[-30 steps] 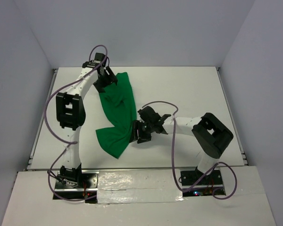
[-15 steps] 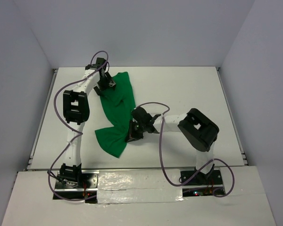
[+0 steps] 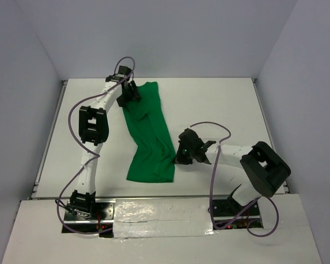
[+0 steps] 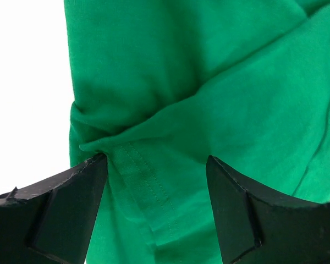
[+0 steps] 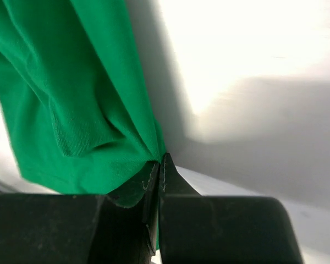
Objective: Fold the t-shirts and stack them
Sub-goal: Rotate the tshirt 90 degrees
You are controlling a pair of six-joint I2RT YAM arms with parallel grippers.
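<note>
Green t-shirt [image 3: 149,135] lies as a long band on the tabletop [image 3: 225,104], far left to near centre. My left tool [image 4: 154,203] straddles its far end, jaws apart. My right tool [image 5: 160,173] is pinched closed on its near right edge.

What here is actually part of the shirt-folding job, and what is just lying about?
Part of the job:
green t-shirt, spread lengthwise
right gripper, shut on the shirt's near edge
left gripper, open over the shirt's far end

Just there:
white table
silvery tape strip along the near edge
</note>
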